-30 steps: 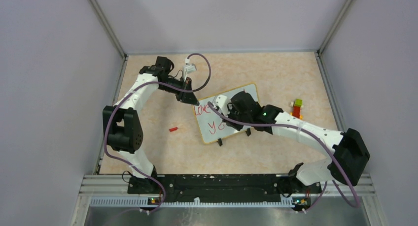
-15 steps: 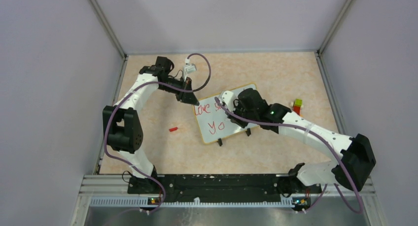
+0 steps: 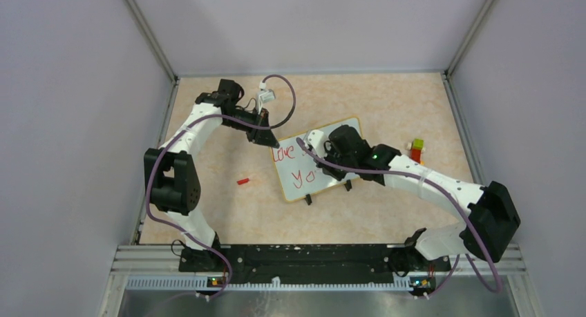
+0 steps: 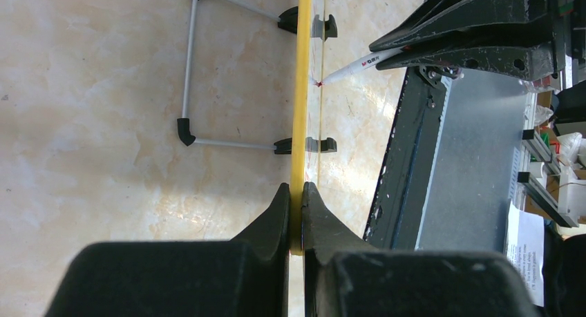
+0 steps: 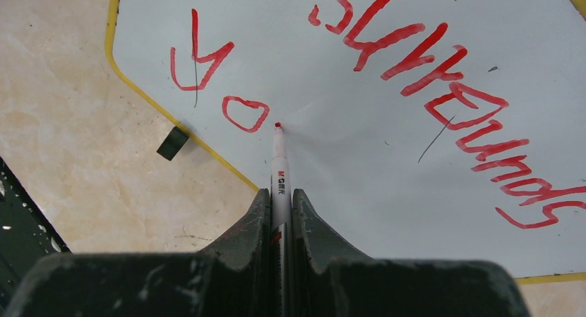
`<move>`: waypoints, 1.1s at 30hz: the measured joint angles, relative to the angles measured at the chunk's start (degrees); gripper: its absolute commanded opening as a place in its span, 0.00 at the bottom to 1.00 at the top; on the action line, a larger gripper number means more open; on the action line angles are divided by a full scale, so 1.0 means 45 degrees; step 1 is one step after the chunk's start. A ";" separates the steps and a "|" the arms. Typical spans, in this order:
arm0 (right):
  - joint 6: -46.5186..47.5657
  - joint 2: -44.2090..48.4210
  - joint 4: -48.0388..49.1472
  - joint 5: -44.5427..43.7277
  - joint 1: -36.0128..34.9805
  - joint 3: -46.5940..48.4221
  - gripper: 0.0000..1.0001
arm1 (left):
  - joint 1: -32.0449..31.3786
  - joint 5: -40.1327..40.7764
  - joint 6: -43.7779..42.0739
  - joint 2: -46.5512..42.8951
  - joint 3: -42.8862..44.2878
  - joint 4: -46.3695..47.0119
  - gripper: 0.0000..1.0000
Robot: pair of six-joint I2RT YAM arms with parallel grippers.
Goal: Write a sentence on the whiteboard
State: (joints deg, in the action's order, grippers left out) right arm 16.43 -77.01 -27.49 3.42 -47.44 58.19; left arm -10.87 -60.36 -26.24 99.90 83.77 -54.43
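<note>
The whiteboard [image 3: 294, 190] stands tilted on the table, yellow-rimmed. The sentence [image 3: 285, 152] is in red: "Love" shows above "Yo" in the top view. In the right wrist view it [image 5: 442, 89] reads slantwise "surrounds", with "yo" on the second line. My right gripper [image 5: 280, 199] is shut on a white marker [image 5: 279, 172]. Its red tip touches the whiteboard [image 5: 387, 193] just after the "o". My left gripper [image 4: 295, 193] is shut on the board's yellow rim [image 4: 302, 89] at its upper left corner [image 3: 268, 139]. The marker [image 4: 352, 67] meets the board face away from there.
A red marker cap [image 3: 242, 181] lies on the table left of the board. Small coloured blocks [image 3: 416, 150] stand to the right. A wire stand [image 4: 190, 68] with black feet props the board from behind. Enclosure walls close in the table.
My right gripper with the marker shifted slightly right over the board, then came back a little. The left arm and the board have not moved.
</note>
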 measured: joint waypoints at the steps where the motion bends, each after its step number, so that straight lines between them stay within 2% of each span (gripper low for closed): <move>1: -0.0005 0.0005 0.0000 -0.0015 0.0019 -0.0005 0.00 | 0.0000 -0.0005 0.0005 0.0000 0.0000 0.0000 0.00; 16: 0.0024 0.0272 -0.0015 0.0141 0.0165 -0.0675 0.00 | 0.0000 0.0000 0.0039 0.0000 0.0000 0.0000 0.00; 33: 0.0257 0.0447 -0.0316 -0.0097 0.0738 -0.0248 0.00 | 0.0000 0.0000 0.0083 0.0000 0.0000 0.0005 0.00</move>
State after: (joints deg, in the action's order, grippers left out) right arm 17.58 -75.00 -28.91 2.98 -44.12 57.08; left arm -10.87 -60.36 -25.87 99.90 83.77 -54.41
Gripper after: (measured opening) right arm 0.084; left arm 0.077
